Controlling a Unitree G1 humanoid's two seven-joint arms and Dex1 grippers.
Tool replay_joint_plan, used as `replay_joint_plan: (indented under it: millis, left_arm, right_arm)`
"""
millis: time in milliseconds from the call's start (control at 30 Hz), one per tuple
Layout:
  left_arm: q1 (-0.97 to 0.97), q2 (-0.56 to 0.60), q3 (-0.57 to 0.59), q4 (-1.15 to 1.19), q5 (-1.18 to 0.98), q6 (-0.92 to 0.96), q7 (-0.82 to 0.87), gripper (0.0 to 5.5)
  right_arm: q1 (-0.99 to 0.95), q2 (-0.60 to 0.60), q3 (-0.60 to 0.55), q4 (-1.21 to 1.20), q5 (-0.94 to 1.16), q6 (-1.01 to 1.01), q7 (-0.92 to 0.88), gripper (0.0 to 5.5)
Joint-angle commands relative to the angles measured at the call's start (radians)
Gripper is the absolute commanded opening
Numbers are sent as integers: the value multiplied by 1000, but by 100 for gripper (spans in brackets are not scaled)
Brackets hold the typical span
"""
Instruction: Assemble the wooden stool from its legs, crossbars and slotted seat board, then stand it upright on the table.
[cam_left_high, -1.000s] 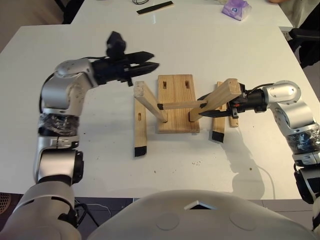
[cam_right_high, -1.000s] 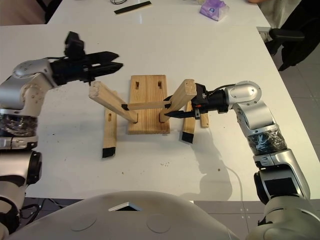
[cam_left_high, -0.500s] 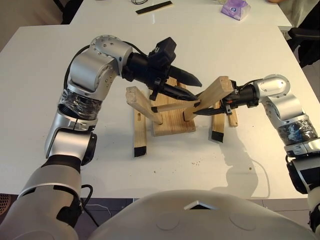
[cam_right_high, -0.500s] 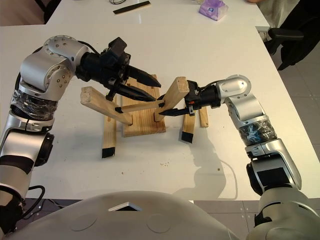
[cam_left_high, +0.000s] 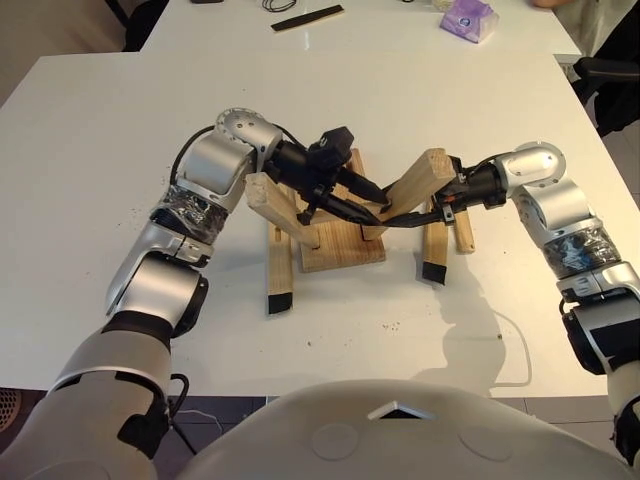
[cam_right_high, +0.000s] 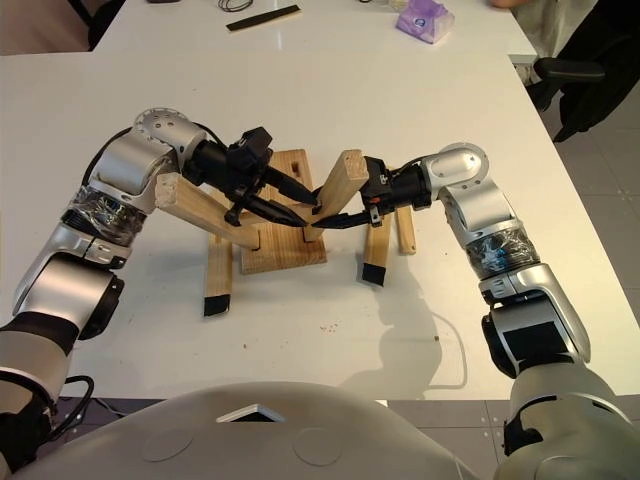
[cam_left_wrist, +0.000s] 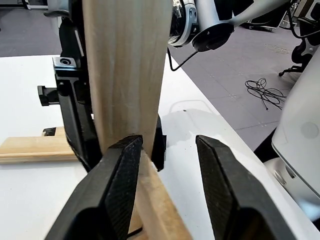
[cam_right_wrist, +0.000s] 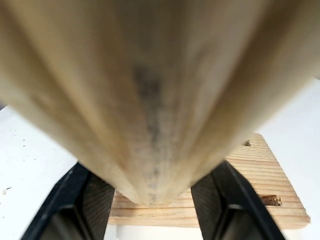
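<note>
A half-built frame of two wooden legs joined by a crossbar (cam_left_wrist: 157, 210) stands upright in the slotted seat board (cam_left_high: 335, 245), which lies flat on the white table. My right gripper (cam_left_high: 405, 208) is shut on the frame's right leg (cam_left_high: 425, 172); in the right wrist view the leg (cam_right_wrist: 150, 100) sits between the fingers (cam_right_wrist: 95, 200). My left gripper (cam_left_high: 362, 198) is open at the crossbar, between the left leg (cam_left_high: 268, 197) and the right one. In the left wrist view the crossbar runs beside one finger (cam_left_wrist: 117, 190), and the held leg (cam_left_wrist: 125, 70) stands just ahead.
Two loose legs with black tips lie on the table, one (cam_left_high: 278, 270) left of the seat board and one (cam_left_high: 434, 250) right of it. A short loose bar (cam_left_high: 464, 232) lies beside the right one. A purple pack (cam_left_high: 470, 17) and a black strip (cam_left_high: 308, 16) sit far back.
My left gripper swung from above and left of the frame across the seat board and came down to the crossbar. The right gripper turned the frame and seat board a little and moved them slightly left.
</note>
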Motion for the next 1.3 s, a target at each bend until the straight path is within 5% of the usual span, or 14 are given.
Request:
replay_joint_plan:
  millis: [33, 233, 367, 467, 633, 733, 900, 1300]
  left_arm:
    - [24, -44, 116, 6, -46, 124, 138, 198]
    - [-152, 104, 492, -115, -248, 199, 277, 198]
    - [1, 335, 650, -125, -165, 132, 313, 198]
    - [360, 453, 645, -206, 22, -79, 271, 198]
    - [816, 414, 631, -441, 76, -182, 294, 198]
    - [895, 380, 603, -576, 45, -130, 340, 198]
    - [949, 365, 582, -673, 42, -105, 389, 277]
    - [850, 322, 480, -827, 41, -31, 523, 280]
  right_arm:
    - [57, 3, 131, 35, -215, 20, 4, 200]
    - [108, -29, 105, -29, -192, 54, -28, 200]
    - [121, -41, 104, -79, -179, 79, -38, 200]
    - [160, -71, 61, -125, -143, 106, -70, 200]
    - [212, -99, 11, -187, -109, 141, -109, 200]
    - [213, -103, 5, -206, -108, 154, -110, 200]
    - [193, -101, 4, -185, -108, 161, -100, 200]
    - [154, -95, 27, -158, -119, 172, -67, 200]
